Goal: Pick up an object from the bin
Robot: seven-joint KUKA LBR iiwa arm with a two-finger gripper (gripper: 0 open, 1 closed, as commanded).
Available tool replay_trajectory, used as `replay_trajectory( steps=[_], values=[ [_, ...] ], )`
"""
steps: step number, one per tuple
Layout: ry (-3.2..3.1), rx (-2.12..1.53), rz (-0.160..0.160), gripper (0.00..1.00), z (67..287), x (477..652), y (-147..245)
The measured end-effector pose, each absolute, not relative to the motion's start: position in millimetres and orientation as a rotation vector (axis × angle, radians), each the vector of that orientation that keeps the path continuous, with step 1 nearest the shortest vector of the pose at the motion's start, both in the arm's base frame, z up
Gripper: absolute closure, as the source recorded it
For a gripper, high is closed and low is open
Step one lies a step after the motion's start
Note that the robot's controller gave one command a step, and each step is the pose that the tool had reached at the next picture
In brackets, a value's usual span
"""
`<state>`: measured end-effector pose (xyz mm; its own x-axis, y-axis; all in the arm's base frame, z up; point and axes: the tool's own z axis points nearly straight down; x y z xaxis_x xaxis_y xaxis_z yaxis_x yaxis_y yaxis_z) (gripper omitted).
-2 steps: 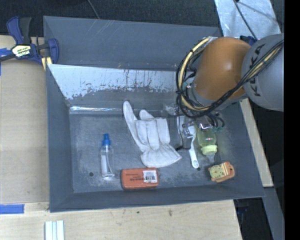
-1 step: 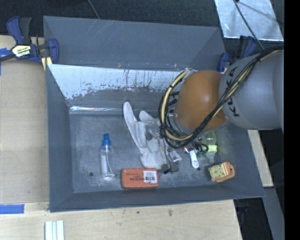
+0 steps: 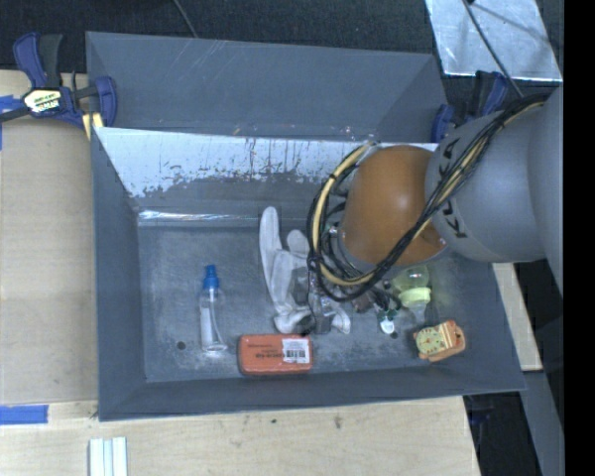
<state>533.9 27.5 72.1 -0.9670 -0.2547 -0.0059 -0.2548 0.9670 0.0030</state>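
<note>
The gripper (image 3: 313,303) sits low in the middle of the bin (image 3: 119,266), at the near end of a crumpled white thing (image 3: 271,249), perhaps cloth; how wide the claw stands cannot be told. Just near of it lies a flat orange packet (image 3: 275,354), and a clear bottle with a blue cap (image 3: 210,310) is to its left. To the right are 2 small things, a yellow-green lump (image 3: 414,291) and a yellow-orange block (image 3: 438,340).

A clear bottle (image 3: 210,315) with a blue cap lay at left. An orange packet (image 3: 268,355) bearing a barcode label lay near its base. A small yellow-orange item (image 3: 438,340) sat at right.
</note>
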Motion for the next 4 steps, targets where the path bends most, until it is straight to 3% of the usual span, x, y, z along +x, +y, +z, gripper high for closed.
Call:
replay_trajectory(
  steps=[4],
  values=[
    [3.119,-0.369,0.001,1.0,91,533.9,25]
  ],
)
